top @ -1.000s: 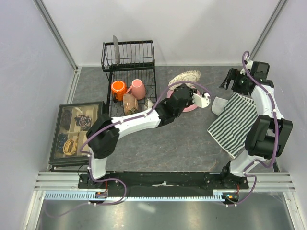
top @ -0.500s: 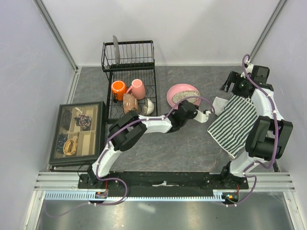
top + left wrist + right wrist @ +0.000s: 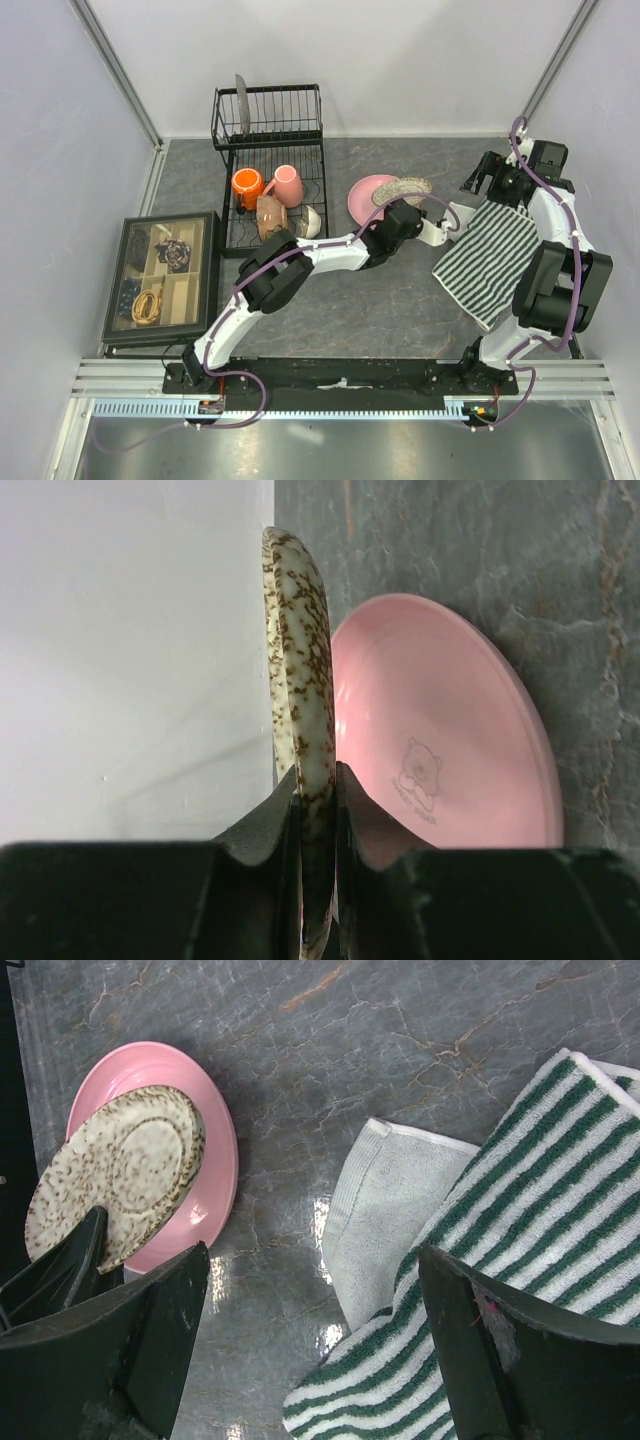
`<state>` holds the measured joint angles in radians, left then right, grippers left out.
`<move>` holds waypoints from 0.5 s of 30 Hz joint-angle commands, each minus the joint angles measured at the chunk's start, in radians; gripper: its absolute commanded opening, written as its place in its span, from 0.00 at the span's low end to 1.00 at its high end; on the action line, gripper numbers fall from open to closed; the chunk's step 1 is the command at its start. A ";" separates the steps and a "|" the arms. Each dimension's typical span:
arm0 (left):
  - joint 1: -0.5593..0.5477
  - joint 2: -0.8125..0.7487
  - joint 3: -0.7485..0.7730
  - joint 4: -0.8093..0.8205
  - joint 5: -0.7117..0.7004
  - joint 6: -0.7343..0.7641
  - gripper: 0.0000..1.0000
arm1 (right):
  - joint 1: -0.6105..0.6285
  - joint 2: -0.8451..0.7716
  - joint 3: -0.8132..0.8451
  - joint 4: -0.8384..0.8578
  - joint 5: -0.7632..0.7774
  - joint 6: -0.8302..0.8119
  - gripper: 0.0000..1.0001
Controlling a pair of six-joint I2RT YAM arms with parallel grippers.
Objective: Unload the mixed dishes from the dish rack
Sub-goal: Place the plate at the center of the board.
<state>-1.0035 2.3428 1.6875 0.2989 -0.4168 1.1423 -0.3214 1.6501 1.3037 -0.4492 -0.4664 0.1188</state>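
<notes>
On the far left of the worktop (image 3: 400, 300) stands the box of trinkets (image 3: 160, 272), which is no part of the job. Beside it the dish rack (image 3: 268, 120) carries four pieces on its slotted base: an orange mug (image 3: 246, 187), a pink mug (image 3: 288, 185), a tan-brown bowl (image 3: 270, 215) and a small white bowl (image 3: 313, 222). Right of the rack a pink plate (image 3: 365, 195) lies flat on the worktop, already unloaded. The left claw (image 3: 317, 777) is clamped on the rim of a speckled plate (image 3: 298, 660), held tilted and partly over the pink plate; whether the two touch cannot be told. The step in hand appears to be setting this plate down as a stack. The next move calls for levelling and lowering it before release. Further right lies the striped cloth (image 3: 490, 255), and the right claw (image 3: 312, 1255) hangs over its far edge, jaws wide apart and empty. The left wrist view alone shows the grip edge-on and a bear mark on the pink plate. The right wrist view shows the overlap from above. Only the overhead view shows the rack's remaining load.
</notes>
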 commanded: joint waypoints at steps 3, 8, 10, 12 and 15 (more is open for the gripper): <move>0.012 0.016 0.092 0.003 -0.004 -0.004 0.13 | -0.011 -0.015 -0.007 0.035 -0.046 0.010 0.93; 0.022 0.033 0.107 -0.012 -0.005 -0.007 0.08 | -0.022 -0.015 -0.012 0.038 -0.063 0.015 0.93; 0.026 0.036 0.112 -0.020 -0.004 -0.012 0.07 | -0.027 -0.013 -0.015 0.038 -0.069 0.016 0.93; 0.029 0.041 0.112 -0.023 -0.005 -0.013 0.07 | -0.028 -0.012 -0.017 0.040 -0.072 0.016 0.93; 0.032 0.047 0.115 -0.030 -0.005 -0.016 0.07 | -0.030 -0.010 -0.017 0.040 -0.075 0.016 0.93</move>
<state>-0.9768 2.3882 1.7424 0.2146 -0.4160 1.1412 -0.3447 1.6501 1.2964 -0.4435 -0.5083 0.1280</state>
